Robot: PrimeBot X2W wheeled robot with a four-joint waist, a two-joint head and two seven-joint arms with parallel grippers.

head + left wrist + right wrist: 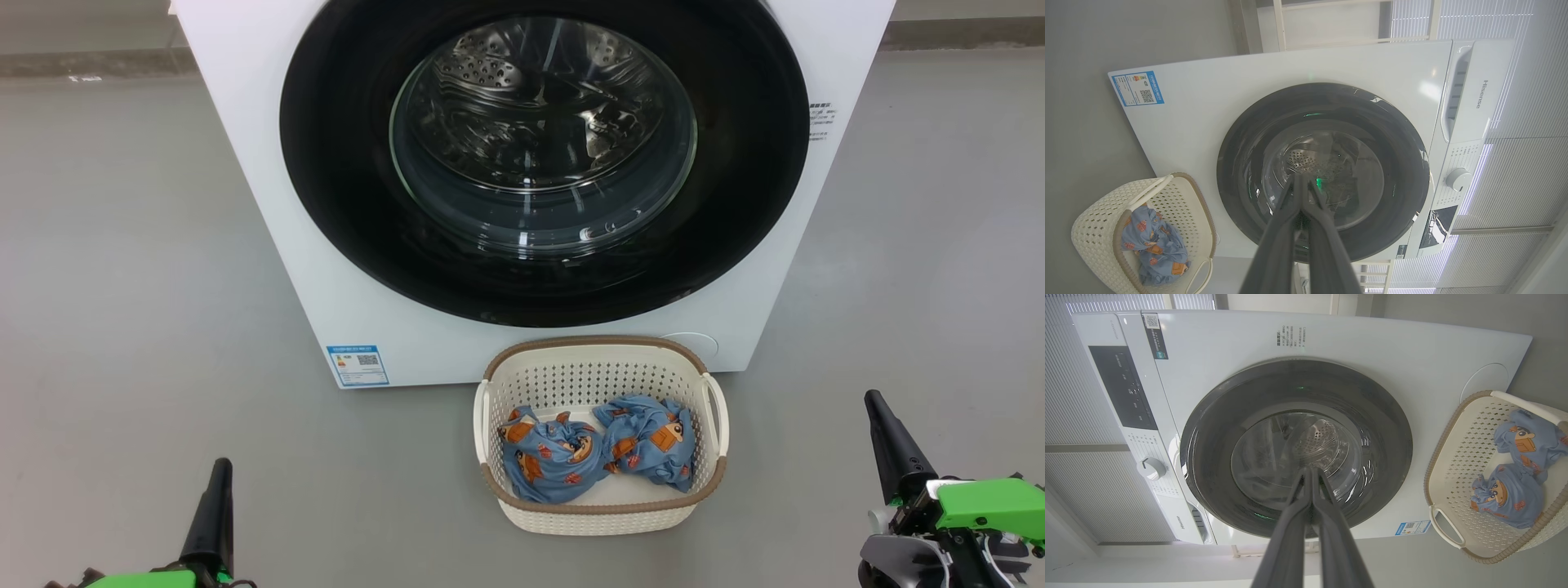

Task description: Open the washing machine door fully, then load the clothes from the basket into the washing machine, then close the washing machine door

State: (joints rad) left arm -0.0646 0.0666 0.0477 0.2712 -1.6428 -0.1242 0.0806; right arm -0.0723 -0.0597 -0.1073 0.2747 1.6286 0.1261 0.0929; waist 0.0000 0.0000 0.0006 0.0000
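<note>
The washing machine (269, 212) stands white and square in front of me, its door (343, 163) shut flat against the front, black rim around a clear glass bowl (543, 139). On the floor just before it sits the basket (600, 514), cream with a brown rim, holding the clothes (600, 449), two blue bundles with orange figures. My left gripper (219, 467) is low at the left and my right gripper (875, 400) low at the right, both shut and empty, well short of the door. The wrist views show the door (1237, 163) (1208, 428), the basket (1098, 220) (1453, 457) and the clothes (1153, 245) (1519, 469).
Grey floor (122, 286) spreads to both sides of the machine. A blue energy label (357, 365) sits at its lower left corner. The control panel with a knob (1457, 179) (1152, 468) runs along the machine's top. Slatted white blinds (1527, 102) hang behind.
</note>
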